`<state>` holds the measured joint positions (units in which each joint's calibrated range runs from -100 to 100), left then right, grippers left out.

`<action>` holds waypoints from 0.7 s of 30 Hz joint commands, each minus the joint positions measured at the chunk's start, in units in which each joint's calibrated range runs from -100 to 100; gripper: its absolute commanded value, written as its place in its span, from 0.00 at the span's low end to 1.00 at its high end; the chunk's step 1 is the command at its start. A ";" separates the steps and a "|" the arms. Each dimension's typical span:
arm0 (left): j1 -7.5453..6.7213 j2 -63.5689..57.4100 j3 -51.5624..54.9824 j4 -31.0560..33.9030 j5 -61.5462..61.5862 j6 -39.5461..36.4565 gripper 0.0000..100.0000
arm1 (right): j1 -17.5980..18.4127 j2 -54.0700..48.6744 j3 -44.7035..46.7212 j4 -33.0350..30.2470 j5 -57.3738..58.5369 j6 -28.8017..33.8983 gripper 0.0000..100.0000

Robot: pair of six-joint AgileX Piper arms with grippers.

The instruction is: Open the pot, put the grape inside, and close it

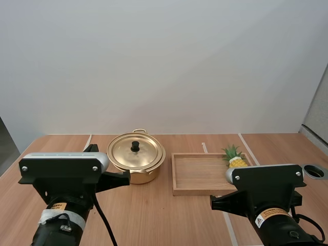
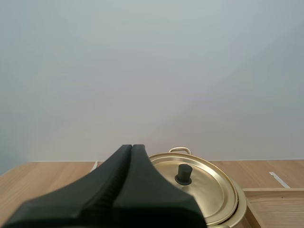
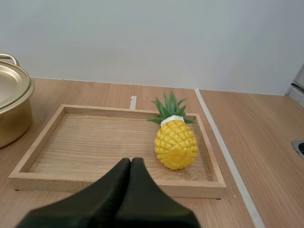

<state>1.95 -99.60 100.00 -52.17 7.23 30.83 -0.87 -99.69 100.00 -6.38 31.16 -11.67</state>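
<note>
Robot test bench in a lab-type room.
Left arm [image 1: 61, 171] and right arm [image 1: 266, 182] stand at a wooden table [image 1: 154, 215] marked with white tape lines [image 3: 229, 164]. Blank white wall [image 1: 164, 61] behind. Staged props: pot [image 1: 136, 156], tray [image 1: 205, 192], pineapple [image 1: 236, 160].

At centre left of the frame the pot [image 1: 140, 177] and its lid [image 1: 123, 154] are gleaming as polished gold-coloured metal; the knob [image 1: 135, 146] is looking like matt black plastic. The tray [image 1: 197, 175] to their right is showing pale, matt, grained wood. The pineapple [image 3: 175, 143] is shining like moulded plastic, its skin bumpy. The surface [image 1: 154, 215] is showing smooth wood grain. The left pincer [image 2: 132, 154] and right pincer [image 3: 131, 166] are looking matt black.
</note>
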 commanded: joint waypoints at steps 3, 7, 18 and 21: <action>-0.03 -0.32 0.00 7.19 4.09 -0.07 0.00 | 0.10 -0.31 0.00 -0.31 -0.06 0.11 0.00; -0.03 -0.29 0.00 13.73 10.66 -3.61 0.00 | 0.10 -0.31 0.00 -0.31 -0.06 0.11 0.00; -0.03 -0.29 0.00 23.41 15.14 -4.44 0.00 | 0.10 -0.31 0.00 -0.31 -0.06 0.11 0.00; -0.03 -0.29 0.00 29.95 17.67 -4.44 0.00 | 0.10 -0.31 0.00 -0.31 -0.06 0.11 0.00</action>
<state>1.95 -99.60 100.00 -27.22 22.89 27.03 -0.87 -99.69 100.00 -6.38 31.16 -11.67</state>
